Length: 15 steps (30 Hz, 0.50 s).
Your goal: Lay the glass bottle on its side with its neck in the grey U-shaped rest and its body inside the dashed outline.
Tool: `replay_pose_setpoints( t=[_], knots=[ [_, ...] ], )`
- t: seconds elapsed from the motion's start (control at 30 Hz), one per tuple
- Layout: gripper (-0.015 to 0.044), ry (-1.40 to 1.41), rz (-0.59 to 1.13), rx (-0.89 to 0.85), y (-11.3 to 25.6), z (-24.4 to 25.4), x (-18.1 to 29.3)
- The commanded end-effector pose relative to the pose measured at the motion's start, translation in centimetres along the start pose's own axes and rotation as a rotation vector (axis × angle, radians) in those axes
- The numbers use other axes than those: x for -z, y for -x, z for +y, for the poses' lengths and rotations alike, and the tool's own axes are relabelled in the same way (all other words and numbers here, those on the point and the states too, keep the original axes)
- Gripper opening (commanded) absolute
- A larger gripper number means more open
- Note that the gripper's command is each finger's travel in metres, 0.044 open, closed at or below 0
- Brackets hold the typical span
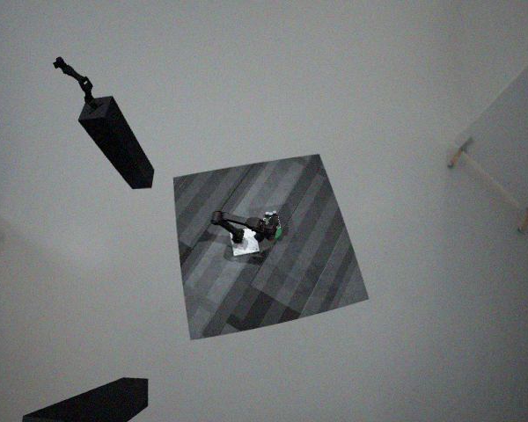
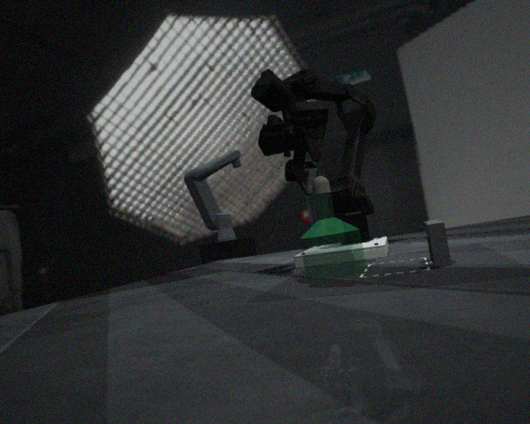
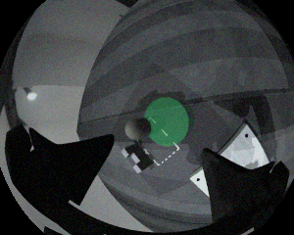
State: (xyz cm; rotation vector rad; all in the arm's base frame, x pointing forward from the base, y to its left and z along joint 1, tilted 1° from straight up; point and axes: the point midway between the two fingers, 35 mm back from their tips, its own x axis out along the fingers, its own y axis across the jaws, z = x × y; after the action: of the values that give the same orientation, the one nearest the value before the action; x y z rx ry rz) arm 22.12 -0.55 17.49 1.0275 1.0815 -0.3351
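The green glass bottle (image 1: 278, 233) (image 2: 333, 246) (image 3: 172, 122) stands upright with its pale rounded top. My gripper (image 2: 307, 180) (image 3: 159, 148) is open and empty, pointing down. In the exterior view its fingertips show close beside the bottle's top, at about the same height; the exact gap cannot be told. In the wrist view the bottle's top shows just beyond the line between the fingertips. The grey U-shaped rest (image 2: 437, 244) (image 3: 138, 158) stands beside the dashed outline (image 2: 428, 263) (image 3: 178, 148). The bottle stands at the outline's other end from the rest; the arm partly hides both in the top view.
The arm's white base plate (image 1: 245, 249) (image 2: 374, 248) (image 3: 245, 147) lies close to the bottle and the outline. The top view shows another dark arm (image 1: 85, 83) on a tall black pedestal (image 1: 119, 145), off the plank-patterned surface (image 1: 310, 272).
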Motion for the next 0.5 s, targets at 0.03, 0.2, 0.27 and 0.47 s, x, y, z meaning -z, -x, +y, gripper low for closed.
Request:
replay_pose_setpoints(
  t=[0.03,0.2,0.27,0.47],
  knots=[
    [0.044,-0.481,-0.14,0.172,-0.9,3.2,-3.6],
    [0.044,-0.498,-0.091,0.366,-2.6,2.9,-3.8],
    [0.044,-0.502,-0.072,0.455,-3.4,2.7,-3.9],
    [0.044,-0.502,-0.058,0.522,-3.9,2.5,-3.9]
  ],
)
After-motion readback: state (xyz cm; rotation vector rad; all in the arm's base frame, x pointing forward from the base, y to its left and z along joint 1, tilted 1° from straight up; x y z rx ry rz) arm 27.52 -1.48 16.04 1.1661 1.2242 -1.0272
